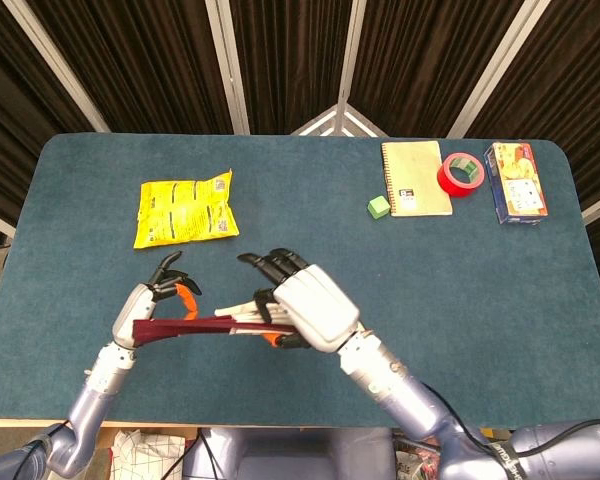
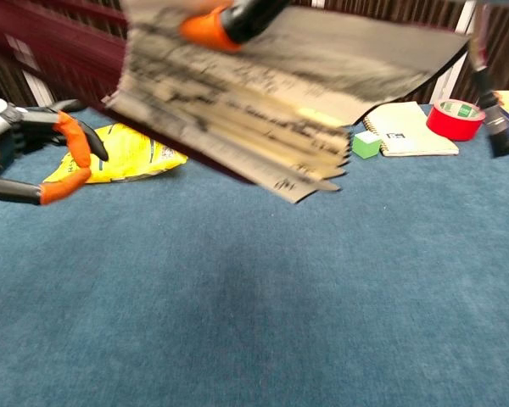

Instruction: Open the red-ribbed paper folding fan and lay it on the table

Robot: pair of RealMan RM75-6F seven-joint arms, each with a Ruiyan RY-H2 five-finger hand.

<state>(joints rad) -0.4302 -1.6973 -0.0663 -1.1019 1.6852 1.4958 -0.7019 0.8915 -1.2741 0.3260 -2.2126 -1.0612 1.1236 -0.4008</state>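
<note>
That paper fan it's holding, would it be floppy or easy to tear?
Probably both stiff and delicate: the fan has rigid-looking red ribs, while its thin pleated paper would likely crease or tear if squeezed. It looks light; only the right hand holds it aloft.

Your left hand (image 1: 158, 303) is showing a pale grey shell, black fingers, orange tips | your right hand (image 1: 305, 308) is showing a broad white-grey back, black fingers, orange pads | both forearms are showing silver-blue metallic casings with ringed wrist joints.

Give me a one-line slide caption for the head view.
The right robot hand alone holds a partly closed red-ribbed folding fan above the blue table.
</note>
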